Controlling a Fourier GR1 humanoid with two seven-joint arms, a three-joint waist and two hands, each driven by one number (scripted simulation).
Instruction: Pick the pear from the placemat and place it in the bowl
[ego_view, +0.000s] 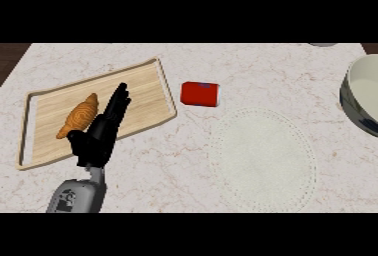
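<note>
The left hand (96, 137) is lying open with straight fingers (118, 100), holding nothing, a croissant (79, 116) just beside them. No pear is showing on the placemat (262, 155), so I cannot judge its feel.

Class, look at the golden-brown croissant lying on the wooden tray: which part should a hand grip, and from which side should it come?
Grip the golden-brown croissant across its thick middle, coming from above. It lies flat and slanted on the wooden tray, tapering to thin ends, so fingers probably fit best across its width. The black left hand already lies beside it, fingers straight.
</note>
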